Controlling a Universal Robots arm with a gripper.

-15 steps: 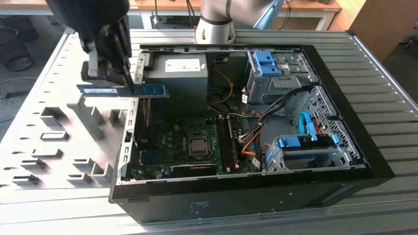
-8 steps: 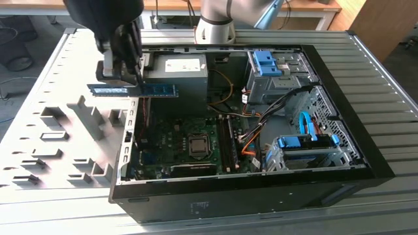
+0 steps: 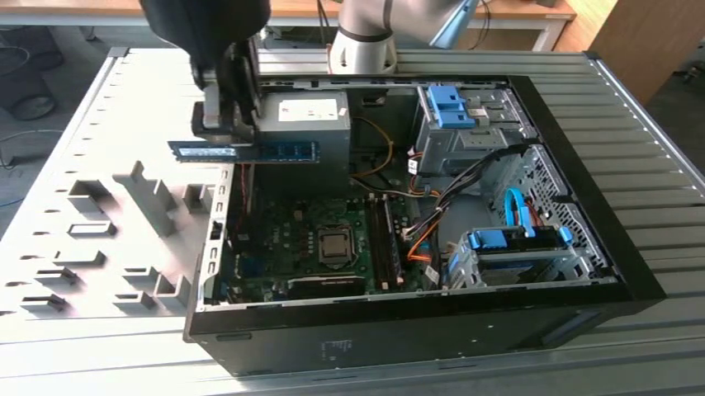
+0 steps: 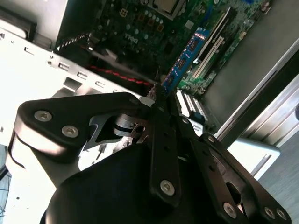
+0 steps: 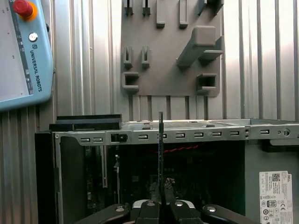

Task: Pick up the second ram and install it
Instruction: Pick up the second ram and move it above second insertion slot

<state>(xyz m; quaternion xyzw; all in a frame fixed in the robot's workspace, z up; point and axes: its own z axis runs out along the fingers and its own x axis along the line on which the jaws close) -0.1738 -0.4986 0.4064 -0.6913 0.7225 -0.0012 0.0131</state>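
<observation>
Carrying the second ram (image 3: pixel 276 151) in the gripper (image 3: pixel 226 139), high above the open computer case (image 3: pixel 418 338). Jaws pinched narrowly near the stick's middle, with the ends jutting out level and on edge to both sides. Hanging near the case wall on the exterior view's left, clear of the motherboard (image 3: pixel 292 239) and well apart from the black memory slots (image 3: pixel 382 239) deeper in. Appearing edge-on as a thin dark line in the first wrist view, with the grey fixture plate (image 5: pixel 168 60) beyond the case.

Judged as the carrying step: picked up, not yet seated. Next move likely calling for the contact edge lined up along a free slot, then an even press downward. Impossible to tell which slot is free.
</observation>
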